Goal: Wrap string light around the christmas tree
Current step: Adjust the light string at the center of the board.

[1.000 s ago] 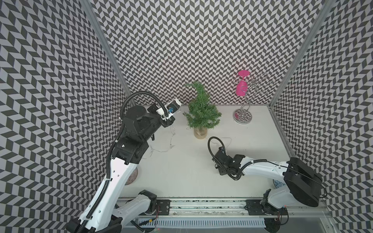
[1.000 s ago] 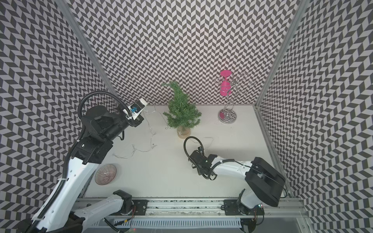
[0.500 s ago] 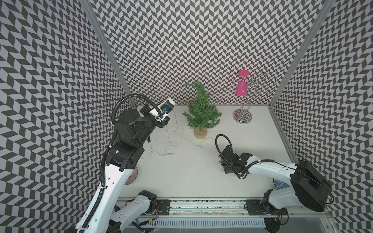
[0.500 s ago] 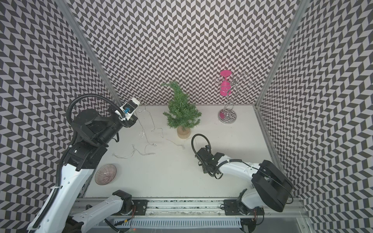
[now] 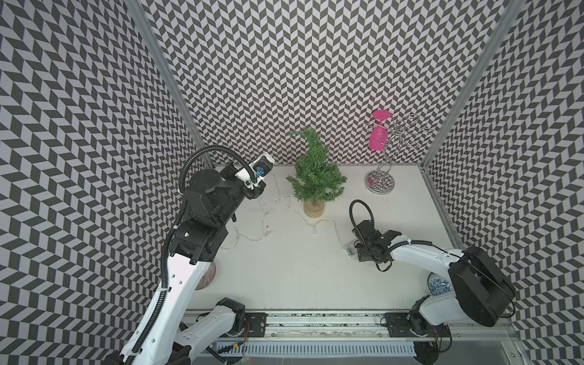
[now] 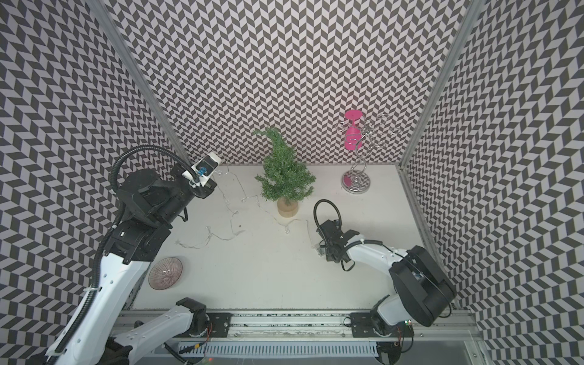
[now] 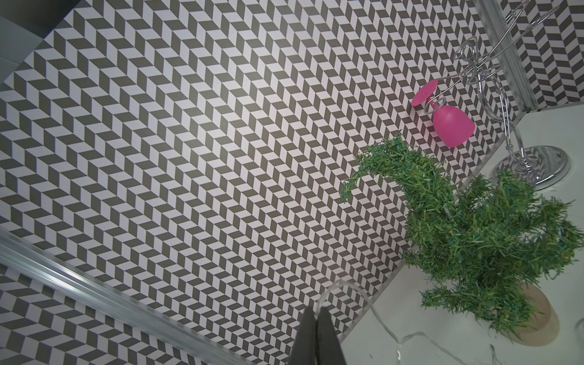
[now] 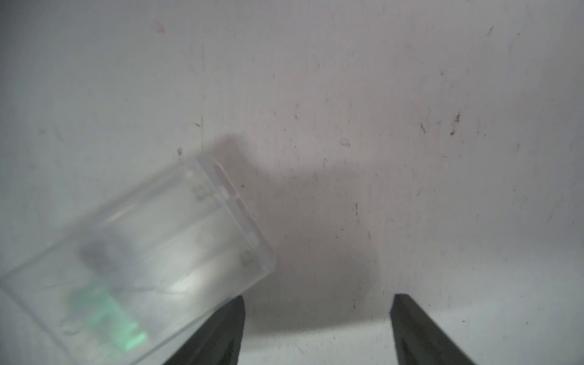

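Beside christmas tree (image 5: 316,177), string light (image 5: 349,254) on table (image 5: 300,278)

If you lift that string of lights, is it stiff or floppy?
Probably floppy: the string light lies in loose kinks on the table and droops from the left fingers. Likely light, being thin wire. Its clear battery box may drag behind.

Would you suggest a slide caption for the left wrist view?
Left hand shut on the string light, christmas tree ahead, pink glass hanging on the chrome rack beyond.
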Available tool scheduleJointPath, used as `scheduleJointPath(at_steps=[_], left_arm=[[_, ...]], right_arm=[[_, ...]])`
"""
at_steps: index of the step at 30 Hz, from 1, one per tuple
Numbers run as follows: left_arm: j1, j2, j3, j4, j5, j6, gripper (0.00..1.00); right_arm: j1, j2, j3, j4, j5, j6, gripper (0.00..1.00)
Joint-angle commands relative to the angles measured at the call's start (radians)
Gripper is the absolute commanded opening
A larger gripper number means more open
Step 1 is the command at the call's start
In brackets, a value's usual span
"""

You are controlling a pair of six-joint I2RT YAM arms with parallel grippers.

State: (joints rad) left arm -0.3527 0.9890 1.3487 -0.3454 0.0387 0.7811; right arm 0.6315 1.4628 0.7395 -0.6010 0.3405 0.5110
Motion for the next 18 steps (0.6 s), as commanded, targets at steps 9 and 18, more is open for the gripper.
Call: scheduleJointPath(at_steps=[9, 18], left_arm=[[0.004, -0.013, -0.014, -0.014, 0.058, 0.017, 0.06], [0.0, 0.011, 0.022, -0.016, 0.083, 0.046, 0.06]], right_arm=[[0.028, -0.171, 0.097, -0.026, -0.096, 0.024, 0.99], [0.03, -0.176, 0.049, 0.128, -0.153, 0.107, 0.99]])
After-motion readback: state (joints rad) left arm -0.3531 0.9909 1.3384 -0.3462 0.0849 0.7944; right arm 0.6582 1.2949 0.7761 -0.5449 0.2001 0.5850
